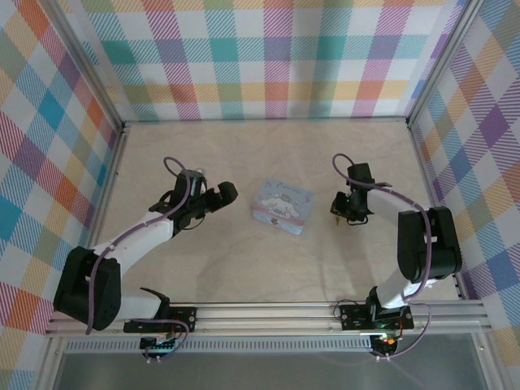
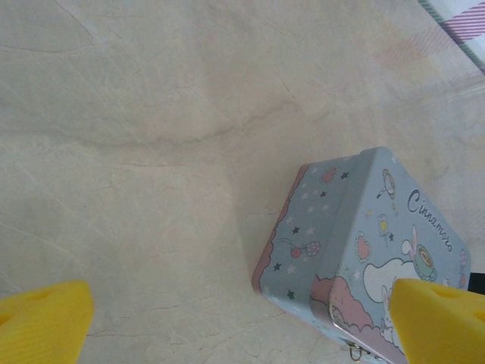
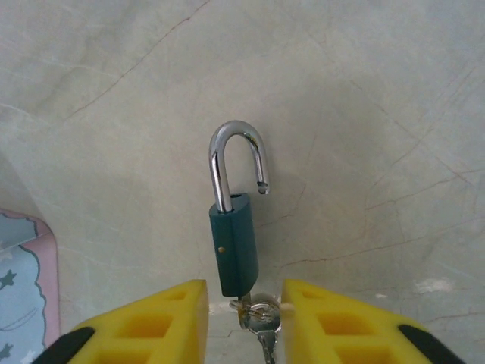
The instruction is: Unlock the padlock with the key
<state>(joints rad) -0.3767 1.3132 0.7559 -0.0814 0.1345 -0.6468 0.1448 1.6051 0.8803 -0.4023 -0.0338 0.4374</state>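
Note:
The padlock (image 3: pixel 233 244) is a small dark teal body with a chrome shackle (image 3: pixel 236 163). The shackle is swung open, its free end clear of the body. The key (image 3: pixel 261 312) is stuck in the lock's bottom, with a ring and a second key trailing behind. My right gripper (image 3: pixel 244 318) is open, its yellow fingers (image 3: pixel 155 322) on either side of the key with a gap on the left. Seen from above, this gripper (image 1: pixel 342 211) points down at the padlock (image 1: pixel 335 218). My left gripper (image 2: pixel 242 326) is open beside the tin, holding nothing.
The light-blue cartoon tin (image 1: pixel 283 205) lies mid-table between the arms; its corner and small latch loop (image 2: pixel 355 353) lie close to my left gripper's right finger (image 2: pixel 443 318). Its edge (image 3: pixel 26 288) is left of the right gripper. Checked walls enclose the table.

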